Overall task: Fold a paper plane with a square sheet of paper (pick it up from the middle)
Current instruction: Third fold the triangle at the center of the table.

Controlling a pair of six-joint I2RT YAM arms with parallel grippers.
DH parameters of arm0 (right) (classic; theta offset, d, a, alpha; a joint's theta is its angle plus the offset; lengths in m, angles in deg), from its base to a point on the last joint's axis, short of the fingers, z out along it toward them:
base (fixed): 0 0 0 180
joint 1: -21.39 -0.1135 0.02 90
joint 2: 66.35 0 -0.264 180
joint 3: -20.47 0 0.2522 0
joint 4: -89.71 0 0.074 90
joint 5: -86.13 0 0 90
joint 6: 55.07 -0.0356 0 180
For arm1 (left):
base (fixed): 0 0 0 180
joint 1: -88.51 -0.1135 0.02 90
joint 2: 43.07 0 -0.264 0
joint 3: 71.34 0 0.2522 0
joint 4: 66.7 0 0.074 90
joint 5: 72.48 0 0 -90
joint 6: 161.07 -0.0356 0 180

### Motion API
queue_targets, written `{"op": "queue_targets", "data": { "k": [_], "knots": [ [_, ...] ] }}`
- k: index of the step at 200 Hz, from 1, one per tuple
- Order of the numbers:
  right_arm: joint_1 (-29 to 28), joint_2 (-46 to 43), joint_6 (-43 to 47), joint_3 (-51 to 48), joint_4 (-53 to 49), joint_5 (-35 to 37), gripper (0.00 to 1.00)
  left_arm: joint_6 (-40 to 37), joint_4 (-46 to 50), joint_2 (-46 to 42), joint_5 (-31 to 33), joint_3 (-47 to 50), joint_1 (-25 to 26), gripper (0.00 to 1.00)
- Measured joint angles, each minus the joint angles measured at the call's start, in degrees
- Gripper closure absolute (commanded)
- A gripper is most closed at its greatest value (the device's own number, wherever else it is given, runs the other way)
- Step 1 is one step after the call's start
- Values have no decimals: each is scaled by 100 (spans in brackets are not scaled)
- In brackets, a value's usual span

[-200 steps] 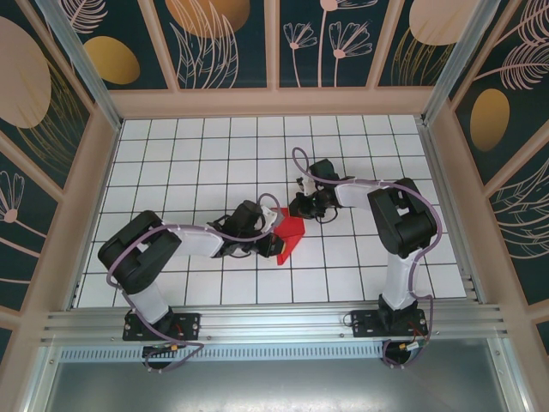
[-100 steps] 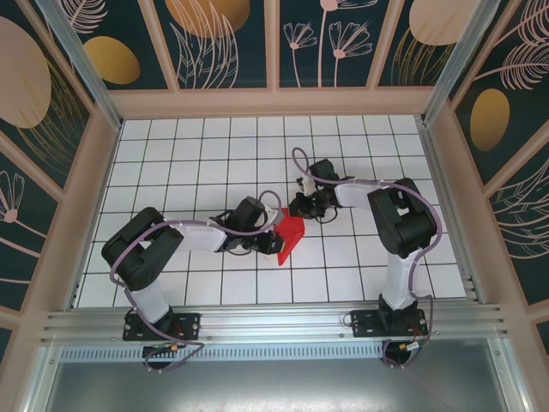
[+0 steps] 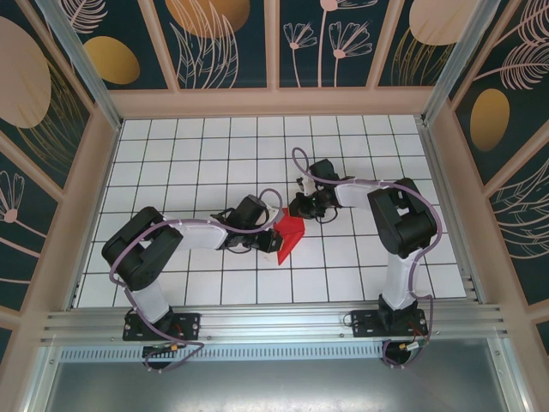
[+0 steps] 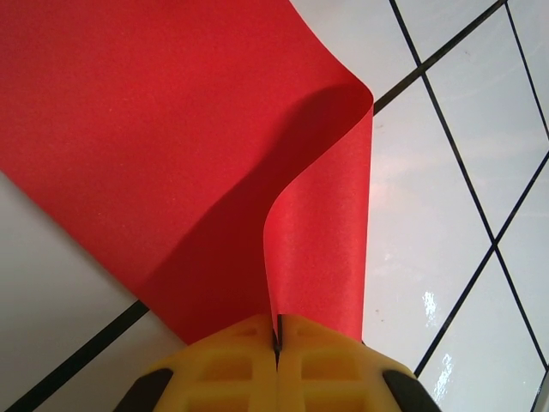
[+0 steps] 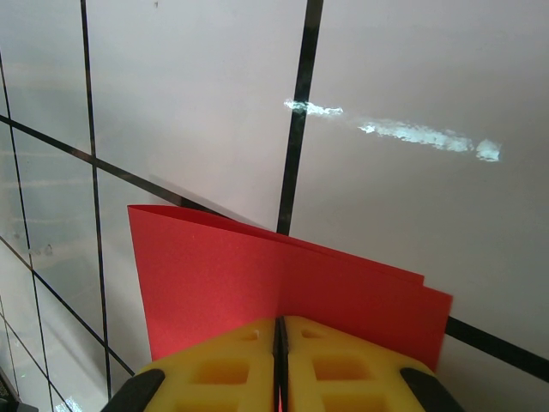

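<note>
The left gripper [image 4: 276, 330] has its yellow jaws pressed together on one edge of the paper [image 4: 171, 154], which is pinched right at the tips. Just ahead of the tips the held flap stands on edge and bends in a soft S. It then rolls over, ahead and to the left, into the wide flat part lying on the table [image 4: 446, 215]. No hard crease shows there. The flap looks lifted so that it can be carried across the rest of the sheet and laid down as a fold.

The right gripper [image 5: 279, 330] is likewise closed, nipping the paper at its near edge. Directly beyond the tips two layers show, the upper set slightly back from the lower, with their far edge running at a slant. Past that is bare tile. This grip reads as an anchor, pinning the doubled part so the sheet cannot slide or swing while the other arm works.

From above, the paper lies between the two grippers, touching both. The fold looks under way and the plane far from formed. As I judge it, pulling the flap against the anchor could skew or tear such thin paper.
</note>
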Motion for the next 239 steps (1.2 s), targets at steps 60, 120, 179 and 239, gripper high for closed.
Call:
{"op": "queue_targets", "data": {
  "k": [60,120,179,239],
  "knots": [
    [0,0,0,0,0,0,88,11,-24,22,-2,0,0,94],
    [0,0,-2,0,0,0,88,52,-37,20,46,76,0,94],
    [0,0,-2,0,0,-2,87,94,-70,20,37,105,0,93],
    [0,-2,-28,0,4,-24,87,83,-90,55,-26,98,-7,92]
  ]
}}
